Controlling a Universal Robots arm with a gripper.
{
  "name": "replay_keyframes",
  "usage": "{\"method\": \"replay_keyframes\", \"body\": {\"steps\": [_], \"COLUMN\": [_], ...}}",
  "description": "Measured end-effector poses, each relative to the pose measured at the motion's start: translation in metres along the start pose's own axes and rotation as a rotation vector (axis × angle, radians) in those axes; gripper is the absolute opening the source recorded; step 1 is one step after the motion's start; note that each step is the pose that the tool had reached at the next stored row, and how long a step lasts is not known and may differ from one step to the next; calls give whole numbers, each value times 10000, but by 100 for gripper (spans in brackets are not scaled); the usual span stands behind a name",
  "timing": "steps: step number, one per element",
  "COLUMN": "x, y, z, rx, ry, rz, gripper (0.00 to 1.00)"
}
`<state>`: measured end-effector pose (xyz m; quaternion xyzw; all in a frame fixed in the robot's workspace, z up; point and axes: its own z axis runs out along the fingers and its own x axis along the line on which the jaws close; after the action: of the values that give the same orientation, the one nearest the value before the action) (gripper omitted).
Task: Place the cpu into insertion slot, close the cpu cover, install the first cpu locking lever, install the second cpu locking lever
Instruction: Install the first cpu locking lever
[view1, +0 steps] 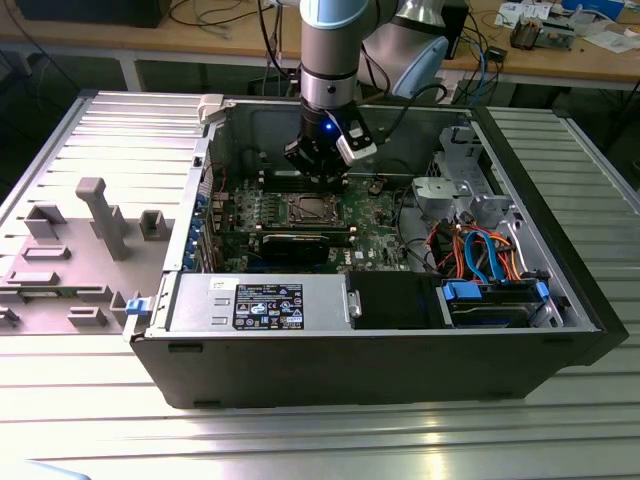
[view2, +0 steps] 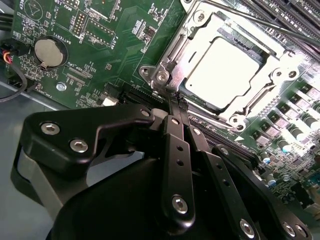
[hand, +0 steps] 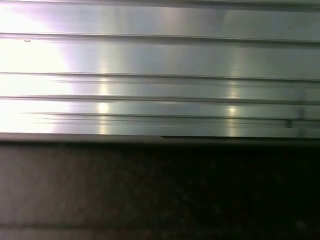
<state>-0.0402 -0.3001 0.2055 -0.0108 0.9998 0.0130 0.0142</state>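
Around the insertion slot (view1: 309, 209) the open computer case (view1: 400, 350) leaves room from above. The arm's gripper (view1: 322, 176) hangs just over the slot's far edge. Beside the slot, toward the exterior view's right, a drive cage (view1: 460, 190) and cable bundle (view1: 480, 255) crowd the way; the graphics card (view1: 300, 243) lies just in front.

Exterior view high above open case (view1: 400, 330), second wrist view close over motherboard (view2: 100, 30)
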Motion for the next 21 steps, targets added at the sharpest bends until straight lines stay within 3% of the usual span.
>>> {"method": "replay_keyframes", "body": {"steps": [21], "x": [-13], "y": [-11], "z": [-1], "rx": [18], "ry": [-3], "rz": [0], "gripper": [11]}}
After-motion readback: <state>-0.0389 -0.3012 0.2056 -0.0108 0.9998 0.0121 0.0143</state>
